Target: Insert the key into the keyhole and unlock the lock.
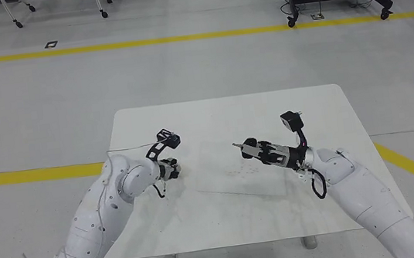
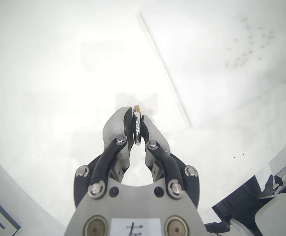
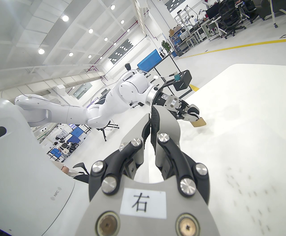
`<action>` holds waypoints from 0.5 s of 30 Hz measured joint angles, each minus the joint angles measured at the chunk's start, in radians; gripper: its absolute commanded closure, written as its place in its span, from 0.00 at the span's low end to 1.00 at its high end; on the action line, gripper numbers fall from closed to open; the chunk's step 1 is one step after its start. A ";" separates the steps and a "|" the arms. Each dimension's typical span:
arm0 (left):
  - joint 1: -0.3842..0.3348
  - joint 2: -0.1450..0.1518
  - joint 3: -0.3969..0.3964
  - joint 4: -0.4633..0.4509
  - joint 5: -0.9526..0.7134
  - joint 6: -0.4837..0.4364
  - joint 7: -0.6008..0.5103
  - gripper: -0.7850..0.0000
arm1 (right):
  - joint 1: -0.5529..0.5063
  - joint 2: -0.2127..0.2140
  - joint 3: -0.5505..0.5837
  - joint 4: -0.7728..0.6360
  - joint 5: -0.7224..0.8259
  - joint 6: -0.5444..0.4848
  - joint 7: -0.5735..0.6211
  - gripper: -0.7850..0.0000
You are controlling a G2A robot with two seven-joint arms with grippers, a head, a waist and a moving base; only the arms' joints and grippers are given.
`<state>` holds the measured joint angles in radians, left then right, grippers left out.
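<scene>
The left gripper (image 2: pixel 136 114) is clamped on the silver shackle of the lock (image 3: pixel 198 122). It holds the brass body low over the left-centre of the table (image 1: pixel 229 115); whether the body touches the surface cannot be told. The right gripper (image 1: pixel 247 148) sits to the right of centre with its fingers pressed together. In the top view a thin sliver, most likely the key (image 1: pixel 235 146), sticks out of it and points left toward the lock. In the right wrist view the pads are tight against each other and hide the key. A stretch of bare table separates the two grippers.

Both parts appear to be in hand, so the step under way is probably bringing key and lock together; insertion has not begun. The keyhole cannot be seen in any view.

The next move calls for turning the keyhole face of the lock toward the key tip. The blade then has to line up with the slot before the gap is closed along a straight line. Because the lock is held only by the shackle, the body may swivel when pushed, so the left arm will likely need to brace it.
</scene>
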<state>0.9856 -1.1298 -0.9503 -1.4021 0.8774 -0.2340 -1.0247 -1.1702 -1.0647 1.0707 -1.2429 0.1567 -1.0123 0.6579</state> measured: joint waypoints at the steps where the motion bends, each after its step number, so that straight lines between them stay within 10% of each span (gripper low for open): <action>1: 0.003 0.001 -0.005 -0.003 -0.013 -0.010 -0.004 1.00 | 0.000 0.000 0.000 0.000 0.000 0.000 0.000 1.00; 15: -0.072 0.013 -0.120 0.256 -0.602 -0.387 -0.143 1.00 | 0.000 0.000 0.000 0.000 0.000 0.000 0.000 1.00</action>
<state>0.9134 -1.1163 -1.0705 -1.1456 0.2755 -0.6214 -1.1673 -1.1702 -1.0647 1.0707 -1.2429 0.1567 -1.0123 0.6579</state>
